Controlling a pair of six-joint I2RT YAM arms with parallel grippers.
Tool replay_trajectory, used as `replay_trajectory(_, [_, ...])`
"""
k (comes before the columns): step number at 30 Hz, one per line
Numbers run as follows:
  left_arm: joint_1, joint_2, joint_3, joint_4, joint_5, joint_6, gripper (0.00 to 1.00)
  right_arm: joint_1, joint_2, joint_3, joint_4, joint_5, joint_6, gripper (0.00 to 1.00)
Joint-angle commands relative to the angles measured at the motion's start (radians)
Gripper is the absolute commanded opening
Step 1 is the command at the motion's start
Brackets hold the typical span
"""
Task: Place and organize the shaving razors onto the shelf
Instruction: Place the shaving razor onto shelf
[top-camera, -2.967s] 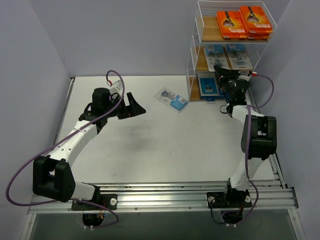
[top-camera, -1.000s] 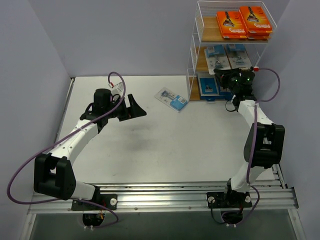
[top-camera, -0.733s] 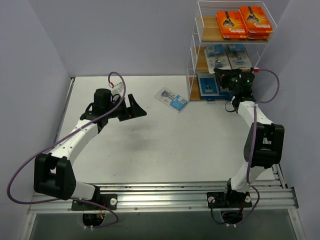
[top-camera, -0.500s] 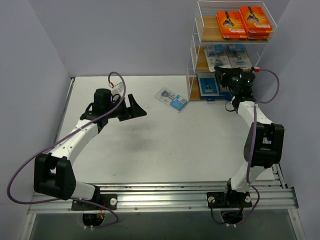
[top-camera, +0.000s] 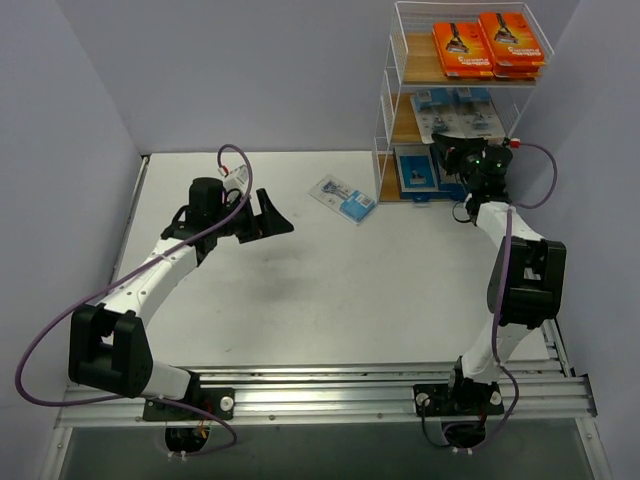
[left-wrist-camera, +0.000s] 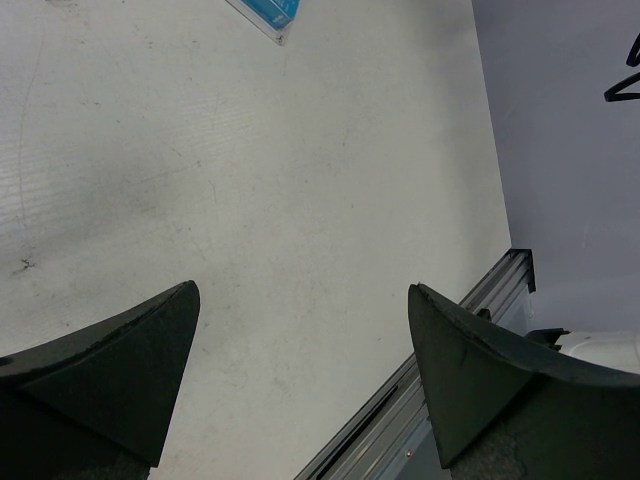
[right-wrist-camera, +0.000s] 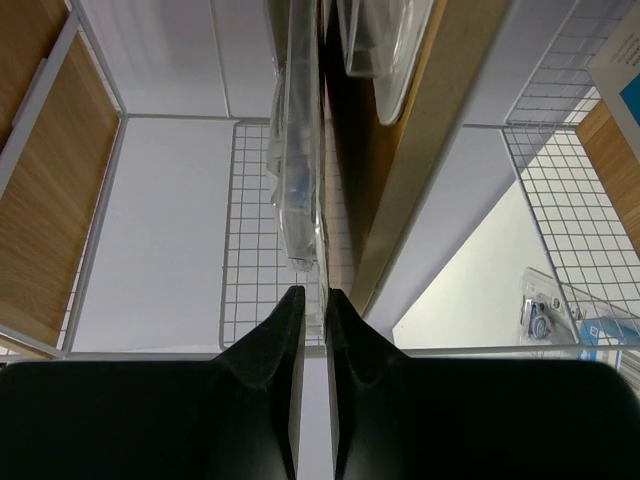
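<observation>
The shelf (top-camera: 385, 110) stands at the back right. Orange razor boxes (top-camera: 462, 48) lie on its top tier, clear blister packs (top-camera: 478, 112) on the middle tier, and a blue-and-grey box (top-camera: 415, 170) on the bottom tier. My right gripper (top-camera: 447, 148) is at the front of the middle tier. In the right wrist view that gripper (right-wrist-camera: 312, 292) is shut on the thin edge of a clear blister pack (right-wrist-camera: 300, 150), beside the wooden tier edge (right-wrist-camera: 420, 150). One more blister pack (top-camera: 343, 198) lies loose on the table. My left gripper (top-camera: 275, 215) hangs open and empty to its left.
In the left wrist view the left gripper (left-wrist-camera: 303, 290) shows bare white table between its fingers, the loose pack's corner (left-wrist-camera: 268, 12) at the top edge and the metal rail (left-wrist-camera: 480, 310) at the right. Wire mesh sides (right-wrist-camera: 270, 260) enclose the shelf.
The right gripper's jaws closed on the blister pack at the middle tier, and the arm shifted slightly there. The left arm has not moved.
</observation>
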Motion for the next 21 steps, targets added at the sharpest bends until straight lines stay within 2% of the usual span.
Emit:
replay_trajectory(1, [-0.004,0.005,0.043,0.010,0.020,-0.002,0.94,-0.020,0.010,0.052,0.080,-0.027,0.016,0.00])
replay_trajectory(8, [-0.002,0.017,0.046,0.010,0.021,-0.004,0.94,-0.029,0.044,0.073,0.100,-0.041,0.034,0.00])
replay_trajectory(16, [-0.002,0.019,0.046,0.007,0.021,-0.002,0.94,-0.029,0.064,0.089,0.105,-0.048,0.037,0.07])
replay_trajectory(20, [-0.002,0.019,0.048,0.006,0.023,-0.002,0.94,-0.029,0.063,0.096,0.099,-0.053,0.037,0.19])
replay_trajectory(21, [-0.002,0.019,0.048,0.006,0.024,-0.001,0.94,-0.029,0.060,0.099,0.088,-0.053,0.036,0.28])
